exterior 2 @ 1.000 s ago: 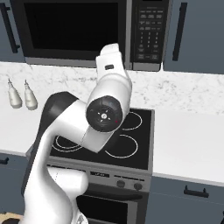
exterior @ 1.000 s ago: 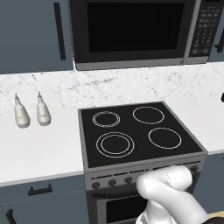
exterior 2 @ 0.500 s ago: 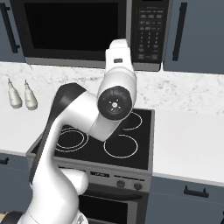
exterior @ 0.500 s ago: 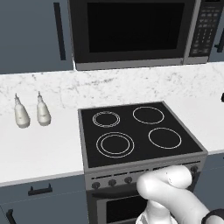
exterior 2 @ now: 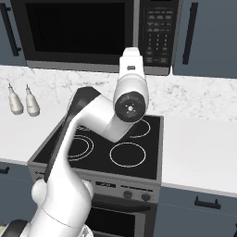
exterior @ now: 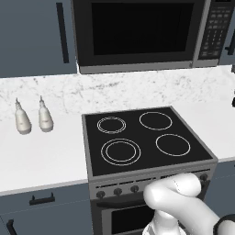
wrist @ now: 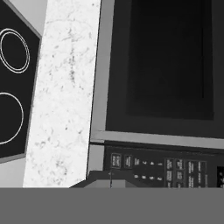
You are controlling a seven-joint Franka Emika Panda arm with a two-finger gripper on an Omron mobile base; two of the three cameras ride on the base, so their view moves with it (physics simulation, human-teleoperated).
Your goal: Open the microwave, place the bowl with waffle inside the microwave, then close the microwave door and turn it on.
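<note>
The microwave (exterior: 151,34) sat across the top of the left base view, its door (exterior: 137,32) closed flat against the front, the dark glass window showing nothing behind it. The keypad strip (exterior: 215,32) stood at the upper right of that view, beside the door. In the right base view the microwave (exterior 2: 92,34) filled the upper left and centre, with the keypad (exterior 2: 157,34) just right of centre. In the hand view, which was rolled sideways, the door (wrist: 168,61) took the upper right and the keypad (wrist: 166,168) ran along the lower right.

The gripper (wrist: 110,183) showed at the bottom centre of the hand view as two dark tips pressed together, with nothing between them; it pointed at the keypad end of the microwave. In the right base view the arm's wrist (exterior 2: 131,99) rose at the centre of the frame, in front of the lower edge of the microwave and the keypad.

Below the microwave ran a white marbled backsplash (exterior: 137,89) and a pale counter (exterior: 41,156). The black four-ring stove (exterior: 142,140) lay at the centre of the left base view, with its knobs (exterior: 118,191) along the front. Two small pale bottles (exterior: 32,118) stood side by side on the counter at the left. Dark blue cabinets (exterior: 36,36) flanked the microwave.
</note>
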